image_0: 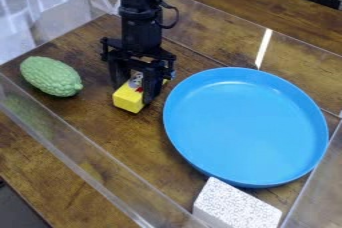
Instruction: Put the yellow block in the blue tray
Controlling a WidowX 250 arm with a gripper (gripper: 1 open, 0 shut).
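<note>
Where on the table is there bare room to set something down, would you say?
Bare wood lies below the green lump, left of the tray, and behind the tray. It is crowded where the jaws hold the block, and between tray and foam.
</note>
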